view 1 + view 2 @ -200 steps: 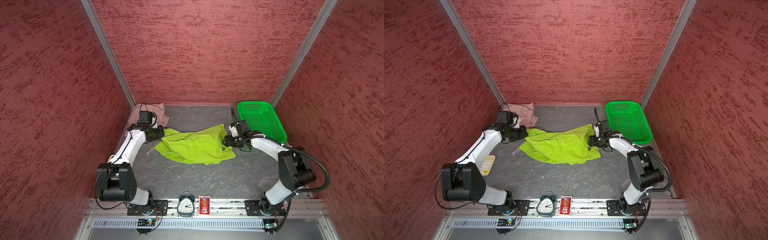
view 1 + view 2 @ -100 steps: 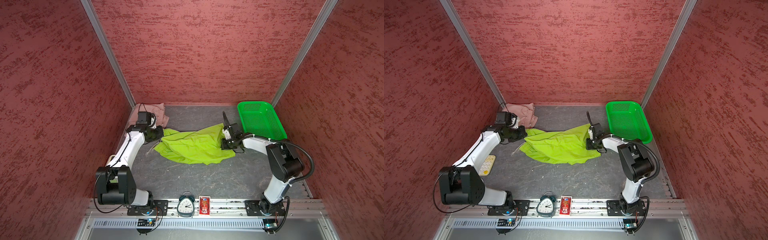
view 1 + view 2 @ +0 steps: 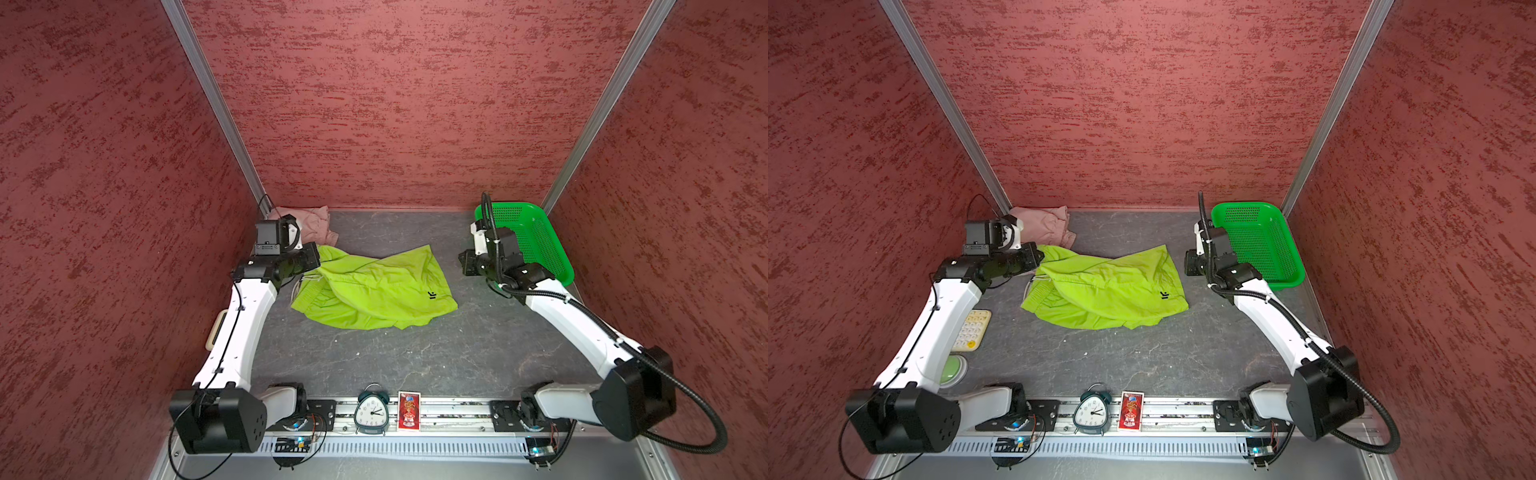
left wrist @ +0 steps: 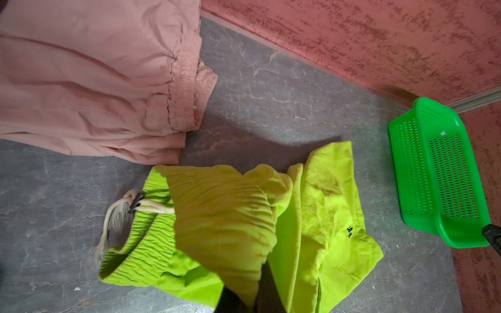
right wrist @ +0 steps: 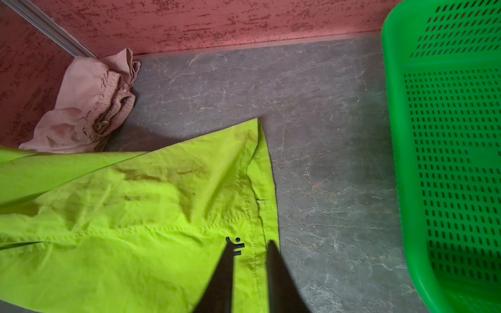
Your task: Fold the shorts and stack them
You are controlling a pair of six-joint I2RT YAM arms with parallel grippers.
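Left wrist view shows only dark stubs of the left gripper (image 4: pixel 249 292) at the frame edge. The rest is buried under the gathered waistband of the lime green shorts (image 4: pixel 222 216). Its jaws are clamped together on that waistband, holding it lifted off the table (image 4: pixel 284 94). The pink shorts (image 4: pixel 89 81) run out of that frame on two sides.

In a top view the left arm covers part of a cream keypad (image 3: pixel 972 330) and a green disc (image 3: pixel 953 370). The right gripper (image 5: pixel 250 245) is cut off low in the right wrist view. Its two dark fingers stand apart with nothing between them, and in both top views it hangs beside the shorts' far leg, clear of the cloth.

The lime pair lies rumpled mid-table. The pink pair sits bunched in the back left corner, just beside it. A perforated green plastic basket (image 3: pixel 540 245) stands at the back right, close behind the right gripper. An alarm clock (image 3: pixel 371 411) and a red card box (image 3: pixel 409 411) stand on the front rail.

The fabric is thin and creased, with a frayed white drawstring (image 4: pixel 113 216) and a small black logo (image 5: pixel 235 245). The table is grey and veined like stone.
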